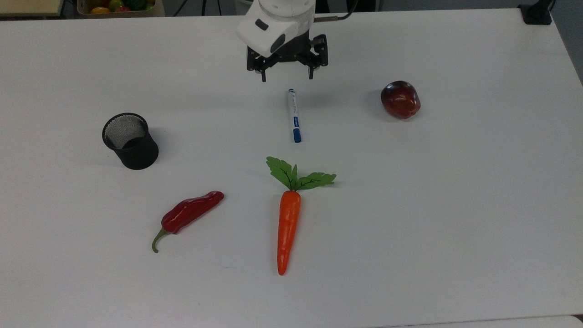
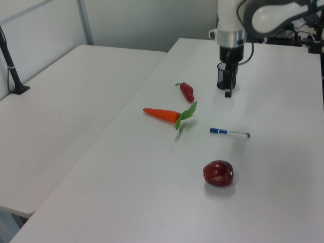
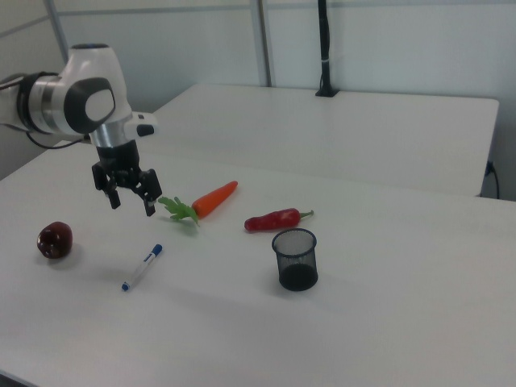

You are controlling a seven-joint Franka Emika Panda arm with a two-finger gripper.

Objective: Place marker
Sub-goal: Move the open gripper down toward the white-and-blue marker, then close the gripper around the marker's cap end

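Note:
The marker [image 1: 294, 115] is a slim white pen with a blue cap. It lies flat near the middle of the white table [image 1: 455, 205], cap end toward the carrot. My gripper [image 1: 287, 76] hovers just beyond the marker's small blue end, open, nothing between its fingers. In the right view the gripper [image 3: 131, 205] hangs above and behind the marker [image 3: 143, 267]. The left view has the gripper [image 2: 228, 91] in front of the mesh cup, well above the marker [image 2: 230, 132].
A black mesh cup [image 1: 130, 141] stands at the top view's left. A red pepper [image 1: 189, 214] and a carrot [image 1: 288, 228] lie in front, and a dark red apple [image 1: 400, 99] sits at the right. A basket of fruit [image 1: 116, 7] lies beyond the far edge.

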